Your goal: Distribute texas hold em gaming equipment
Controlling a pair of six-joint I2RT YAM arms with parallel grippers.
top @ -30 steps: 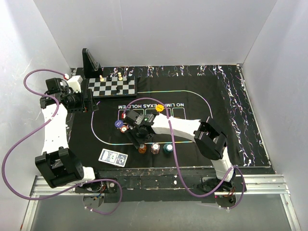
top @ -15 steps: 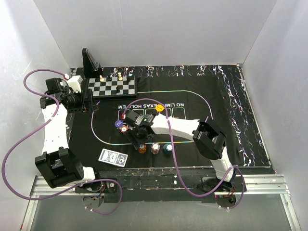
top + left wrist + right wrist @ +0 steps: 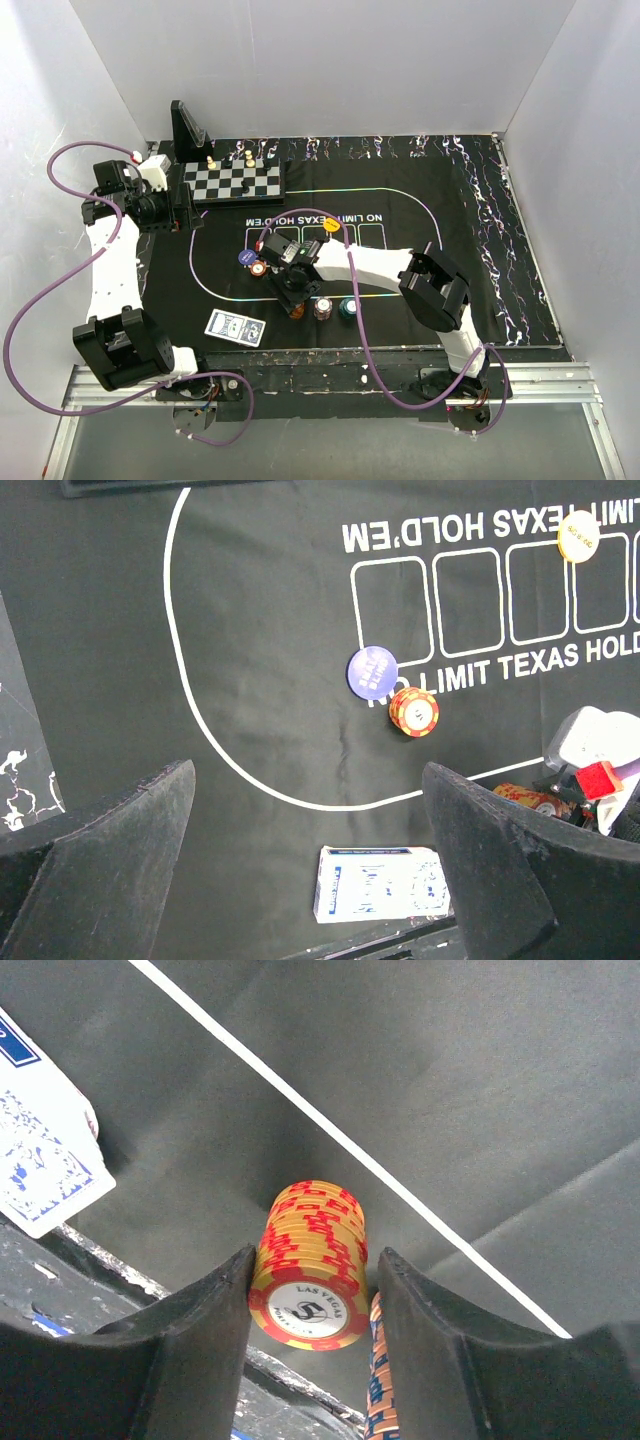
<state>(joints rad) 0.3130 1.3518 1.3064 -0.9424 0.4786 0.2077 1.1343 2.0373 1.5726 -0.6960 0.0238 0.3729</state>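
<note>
On mat (image 3: pixel 420 270), near edge | right hand (image 3: pixel 296 296) closing around orange chip stack (image 3: pixel 308 1300) | left hand (image 3: pixel 308 775) wide open, empty

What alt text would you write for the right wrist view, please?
A stack of yellow-and-red poker chips stands on a black mat between the right gripper's two fingers, close on either side. A white line crosses the mat behind it; a blue-and-white card pack lies at left.

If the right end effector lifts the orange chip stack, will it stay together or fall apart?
The orange chip stack looks like many separate discs, so some may slip out. The right end effector will touch only its sides; a firm, level squeeze probably helps.
</note>
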